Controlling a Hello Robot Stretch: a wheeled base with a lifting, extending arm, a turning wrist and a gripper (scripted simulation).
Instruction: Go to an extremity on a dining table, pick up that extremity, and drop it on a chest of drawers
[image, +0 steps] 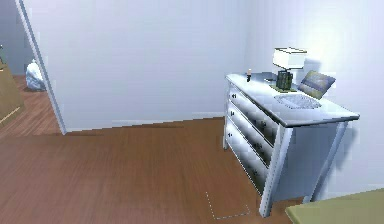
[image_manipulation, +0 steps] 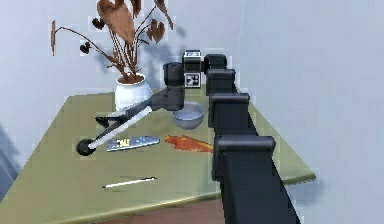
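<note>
Forward view: a white chest of drawers (image: 265, 130) with three drawers stands on the wooden floor (image: 130, 170) against the wall at the view's right. On its top, a lamp (image: 288, 65) with a pale shade and a dark base stands near the back edge. A flat panel (image: 318, 84) leans at the far right corner, and a pale shallow thing (image: 298, 101) lies in front of the lamp. A doorway (image: 20, 60) opens at the view's left, with a white bundle (image: 35, 74) on the floor beyond it. An olive corner of the tabletop (image: 335, 212) shows at the bottom right.

Arm side view: the dark arm (image_manipulation: 245, 160) rises over the tabletop's right edge. The fingers (image_manipulation: 125, 122) slant down and left from the dark body toward the middle of the olive tabletop (image_manipulation: 60, 190).

- Far edge: a white vase (image_manipulation: 132, 95) of brown dried leaves.
- Just right of the vase, beside the arm: a grey bowl (image_manipulation: 187, 117).
- In front of the bowl: a flat orange thing (image_manipulation: 187, 144).
- Left of the orange thing, close by the fingers: a bluish flat thing (image_manipulation: 133, 143).
- Toward the near edge: a thin pale stick (image_manipulation: 130, 183).

Whether the fingers have hold of anything cannot be told. No shape on the tabletop can be matched with certainty to the task's extremity, so its place cannot be told.
</note>
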